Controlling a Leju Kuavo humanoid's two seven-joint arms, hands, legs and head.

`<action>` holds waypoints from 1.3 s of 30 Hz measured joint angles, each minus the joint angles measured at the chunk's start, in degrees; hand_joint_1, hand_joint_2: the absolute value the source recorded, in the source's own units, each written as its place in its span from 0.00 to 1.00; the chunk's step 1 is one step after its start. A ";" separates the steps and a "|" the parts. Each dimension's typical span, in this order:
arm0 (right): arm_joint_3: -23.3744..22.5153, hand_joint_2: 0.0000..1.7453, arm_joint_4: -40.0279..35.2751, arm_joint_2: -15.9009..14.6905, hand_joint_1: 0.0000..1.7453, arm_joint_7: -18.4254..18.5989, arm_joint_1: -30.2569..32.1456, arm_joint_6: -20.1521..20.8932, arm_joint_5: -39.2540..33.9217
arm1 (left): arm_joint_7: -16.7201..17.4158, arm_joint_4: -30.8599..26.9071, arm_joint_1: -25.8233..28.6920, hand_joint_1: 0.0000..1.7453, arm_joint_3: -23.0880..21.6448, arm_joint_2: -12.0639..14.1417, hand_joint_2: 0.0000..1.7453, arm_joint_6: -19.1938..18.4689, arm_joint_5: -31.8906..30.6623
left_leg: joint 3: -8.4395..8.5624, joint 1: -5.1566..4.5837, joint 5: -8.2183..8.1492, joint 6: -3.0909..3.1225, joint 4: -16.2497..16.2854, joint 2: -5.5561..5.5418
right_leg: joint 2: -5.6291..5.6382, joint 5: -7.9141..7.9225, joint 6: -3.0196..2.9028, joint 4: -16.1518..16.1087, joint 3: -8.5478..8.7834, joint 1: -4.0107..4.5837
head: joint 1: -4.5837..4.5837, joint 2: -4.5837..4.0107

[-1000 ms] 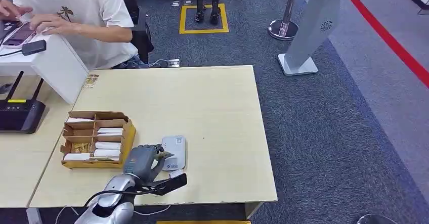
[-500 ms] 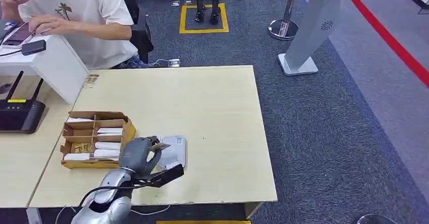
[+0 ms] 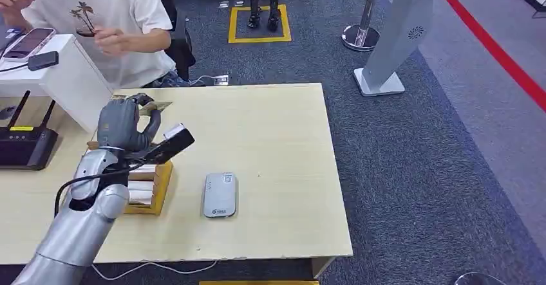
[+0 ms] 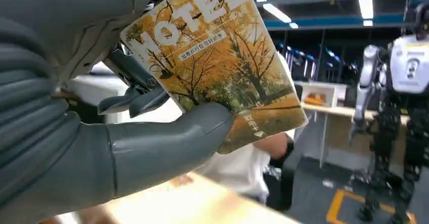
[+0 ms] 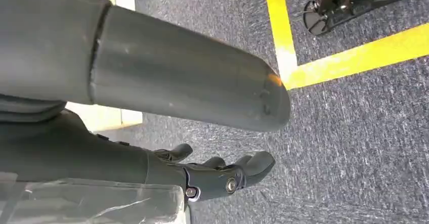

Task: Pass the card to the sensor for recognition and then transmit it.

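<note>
- The card (image 4: 217, 67), printed with yellow trees, sat pinched between the thumb and fingers of the left hand (image 3: 125, 123).
- That hand hung above the table (image 3: 283, 143), well apart from the sensor (image 3: 220, 195).
- The right hand (image 5: 192, 107) held nothing, fingers loosely apart.

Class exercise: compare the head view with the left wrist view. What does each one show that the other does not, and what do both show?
Head view alone: the grey sensor lying on the wooden table, the cardboard box of cards beside it, and a black router on the neighbouring desk.

Left wrist view alone: the card's printed face, an autumn tree picture with the word HOTEL, and a white humanoid robot standing in the background.

Both: the left hand holding the card between thumb and fingers, raised above the table, and the person in a white shirt beyond it.
</note>
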 joint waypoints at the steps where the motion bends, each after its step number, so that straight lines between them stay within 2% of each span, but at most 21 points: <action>1: 0.00 0.00 0.00 0.00 0.00 0.00 -0.09 0.02 0.13 | 0.24 0.63 -1.17 1.00 0.15 0.24 1.00 -0.22 -0.07 | 0.01 0.00 0.00 0.00 0.00 0.01 | 0.01 0.00 0.00 0.00 0.00 0.00 | 0.02 0.00; 4: 0.00 0.00 0.00 0.00 0.00 0.02 -0.26 0.44 1.25 | 0.98 4.31 -5.15 1.00 0.22 0.50 1.00 -0.46 -1.44 | -0.01 0.00 0.03 0.02 0.00 0.00 | 0.00 0.00 0.00 0.01 -0.02 0.00 | 0.00 0.00; 11: 0.04 0.00 0.00 0.00 0.00 -0.04 -0.85 0.98 2.95 | 1.87 18.66 -15.27 1.00 0.80 0.68 1.00 0.15 -3.58 | 0.00 0.00 0.07 0.01 0.00 0.03 | 0.03 0.07 -0.08 0.04 -0.06 0.00 | -0.02 0.00; 16: 0.04 0.00 0.00 0.00 0.00 -0.04 -1.08 0.96 3.63 | 2.73 26.33 -20.52 1.00 1.07 0.55 1.00 -0.68 -4.41 | -0.01 0.00 0.07 0.01 0.00 0.04 | 0.04 0.07 -0.09 0.05 -0.08 0.00 | 0.00 0.00; 23: 0.04 0.00 0.02 0.00 0.00 0.00 -1.21 0.96 3.78 | 2.78 31.90 -23.53 1.00 1.09 0.06 1.00 -0.79 -4.72 | -0.02 0.00 0.07 0.01 0.00 0.04 | 0.06 0.07 -0.10 0.04 -0.09 0.00 | 0.00 0.00; 35: 0.04 0.00 0.02 0.00 0.00 -0.20 -1.37 0.98 3.82 | 1.24 34.79 -23.63 1.00 1.22 -0.53 1.00 -0.76 -3.15 | -0.04 0.00 0.07 0.01 0.00 0.05 | 0.06 0.07 -0.10 0.04 -0.13 0.00 | 0.00 0.00; 36: 0.04 0.00 0.02 0.00 0.00 -0.20 -1.38 0.98 3.82 | 0.85 34.95 -23.64 0.09 1.25 -0.57 1.00 -0.83 -2.89 | -0.04 0.00 0.07 0.01 0.00 0.05 | 0.06 0.07 -0.10 0.04 -0.13 0.00 | 0.00 0.00; 37: 0.04 0.00 0.02 0.00 0.00 -0.20 -1.38 1.01 3.82 | 0.37 34.99 -23.64 0.00 1.31 -0.59 1.00 -1.01 -2.56 | -0.05 0.00 0.07 0.01 0.00 0.05 | 0.06 0.07 -0.10 0.04 -0.13 0.00 | -0.02 0.00; 38: 0.04 0.00 0.02 0.00 0.00 -0.20 -1.38 1.05 3.87 | -0.28 34.99 -23.68 0.00 1.44 -0.61 0.00 -1.59 -2.17 | -0.05 0.00 0.07 0.01 0.00 0.05 | 0.06 0.07 -0.10 0.04 -0.13 0.00 | 0.00 0.00; 39: 0.04 0.00 0.02 0.00 0.00 -0.20 -1.38 1.05 3.89 | -0.77 35.01 -23.79 0.00 1.51 -0.63 0.00 -2.23 -1.88 | -0.06 0.00 0.07 0.01 0.00 0.04 | 0.05 0.07 -0.10 0.04 -0.13 0.00 | -0.02 0.00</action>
